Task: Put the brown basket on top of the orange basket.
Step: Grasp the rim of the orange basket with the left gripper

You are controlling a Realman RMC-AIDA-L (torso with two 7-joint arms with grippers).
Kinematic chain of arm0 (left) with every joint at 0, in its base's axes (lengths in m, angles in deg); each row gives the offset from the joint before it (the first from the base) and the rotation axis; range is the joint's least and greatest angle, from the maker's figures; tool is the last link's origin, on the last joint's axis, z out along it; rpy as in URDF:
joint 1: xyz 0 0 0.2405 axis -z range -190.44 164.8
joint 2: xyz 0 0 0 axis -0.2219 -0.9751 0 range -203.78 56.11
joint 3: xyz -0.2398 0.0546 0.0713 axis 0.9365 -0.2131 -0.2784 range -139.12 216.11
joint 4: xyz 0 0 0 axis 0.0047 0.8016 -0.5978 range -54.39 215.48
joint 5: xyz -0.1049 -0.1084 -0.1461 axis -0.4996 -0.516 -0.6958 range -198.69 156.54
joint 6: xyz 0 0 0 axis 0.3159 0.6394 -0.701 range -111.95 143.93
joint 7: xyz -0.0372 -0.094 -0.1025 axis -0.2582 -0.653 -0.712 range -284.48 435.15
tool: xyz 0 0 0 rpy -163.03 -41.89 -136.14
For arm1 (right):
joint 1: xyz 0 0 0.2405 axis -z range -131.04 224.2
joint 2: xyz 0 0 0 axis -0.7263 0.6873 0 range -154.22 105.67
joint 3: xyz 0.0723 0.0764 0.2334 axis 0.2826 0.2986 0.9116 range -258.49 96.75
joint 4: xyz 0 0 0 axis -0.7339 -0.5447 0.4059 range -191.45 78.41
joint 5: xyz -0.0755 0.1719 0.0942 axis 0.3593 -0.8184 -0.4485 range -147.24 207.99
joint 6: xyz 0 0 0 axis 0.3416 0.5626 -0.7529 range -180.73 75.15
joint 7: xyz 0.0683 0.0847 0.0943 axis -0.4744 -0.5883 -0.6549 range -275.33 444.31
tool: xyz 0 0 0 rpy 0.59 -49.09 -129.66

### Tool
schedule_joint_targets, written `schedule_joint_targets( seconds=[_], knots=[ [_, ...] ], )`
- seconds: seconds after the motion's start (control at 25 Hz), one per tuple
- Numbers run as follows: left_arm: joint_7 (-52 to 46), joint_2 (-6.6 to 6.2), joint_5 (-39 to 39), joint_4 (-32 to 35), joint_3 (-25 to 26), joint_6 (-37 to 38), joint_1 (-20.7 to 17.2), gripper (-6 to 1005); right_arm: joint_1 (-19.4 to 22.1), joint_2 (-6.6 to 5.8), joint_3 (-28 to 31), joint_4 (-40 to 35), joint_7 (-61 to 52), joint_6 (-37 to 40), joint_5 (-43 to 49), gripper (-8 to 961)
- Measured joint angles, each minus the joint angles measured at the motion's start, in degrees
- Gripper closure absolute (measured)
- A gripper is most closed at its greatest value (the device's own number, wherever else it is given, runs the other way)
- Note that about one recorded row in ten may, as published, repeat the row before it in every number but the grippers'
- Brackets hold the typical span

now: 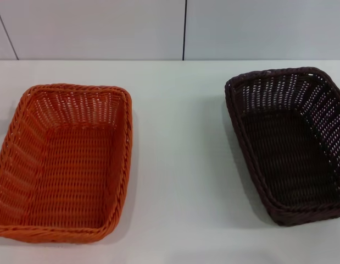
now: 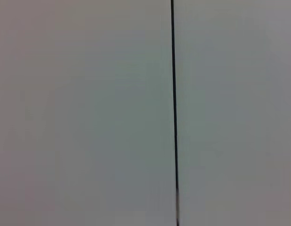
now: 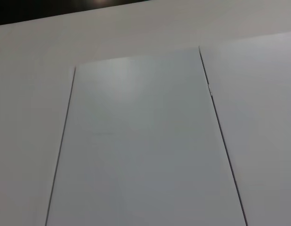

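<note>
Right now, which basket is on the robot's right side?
The brown basket. It's dark, almost black, and sits apart from the bright orange basket on the left.

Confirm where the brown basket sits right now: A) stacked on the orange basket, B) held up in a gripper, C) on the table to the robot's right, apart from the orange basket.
C: in the head view the brown basket rests on the table at the right, a bare gap separating it from the orange basket; no gripper shows.

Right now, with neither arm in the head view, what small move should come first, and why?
Probably bring the left arm in toward the orange basket: it sits upright on the table's left side, apart from the brown basket on the right. Neither gripper shows, and both wrist views show only wall panels.
</note>
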Motion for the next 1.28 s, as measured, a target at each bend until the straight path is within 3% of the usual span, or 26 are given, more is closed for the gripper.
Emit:
schedule_joint_targets(
  seconds=[0.12,0.2,0.24,0.32,0.36,0.4,0.44,0.48,0.52,0.6,0.96,1.28],
  knots=[
    [0.92,-0.37,-0.01,-11.7,1.07,-22.25,-0.19,210,-0.08,-0.04,0.1,-0.01,-0.02,-0.32,0.0,130],
    [0.92,-0.37,-0.01,-11.7,1.07,-22.25,-0.19,209,-0.21,-0.07,0.11,0.0,-0.03,-0.51,0.0,130],
    [2.59,-0.2,-0.01,-16.46,2.04,-32.19,0.54,209,-0.33,-0.07,0.11,-0.01,-0.03,-0.67,0.0,130],
    [2.59,-0.2,-0.01,-16.46,2.04,-32.19,0.54,208,-0.69,-0.08,0.12,-0.04,-0.04,-1.32,0.0,130],
    [5.65,0.74,-0.09,-20.71,3.52,-42.85,1.41,208,-0.84,-0.08,0.12,-0.05,-0.05,-1.63,0.0,130],
    [14.56,5.9,-0.26,-28.36,10.15,-65.45,6.44,209,-1.1,-0.08,0.12,-0.05,-0.04,-1.97,0.0,130],
    [14.56,5.9,-0.26,-28.36,10.15,-65.45,6.44,210,-1.31,-0.09,0.13,-0.07,-0.05,-2.28,0.0,130],
    [16.42,6.95,-0.39,-29.97,12.03,-72.34,8.38,211,-1.5,-0.09,0.12,-0.07,-0.05,-2.66,0.0,130],
    [16.42,6.95,-0.39,-29.97,12.03,-72.34,8.38,213,-1.79,-0.14,0.1,-0.08,-0.05,-3.53,0.0,130],
    [17.58,7.02,-0.79,-32.15,12.77,-84.09,12.65,215,-1.84,-0.15,0.09,-0.09,-0.05,-3.77,0.0,130],
    [18.05,7.2,-0.84,-34.16,10.34,-90.86,14.92,211,-1.9,-0.18,0.12,-0.1,-0.05,-4.16,0.0,131],
    [18.09,7.15,-0.25,-26.38,10.79,-90.78,17.47,212,-1.79,-0.18,0.12,-0.09,-0.05,-4.04,0.18,131]
  ],
)
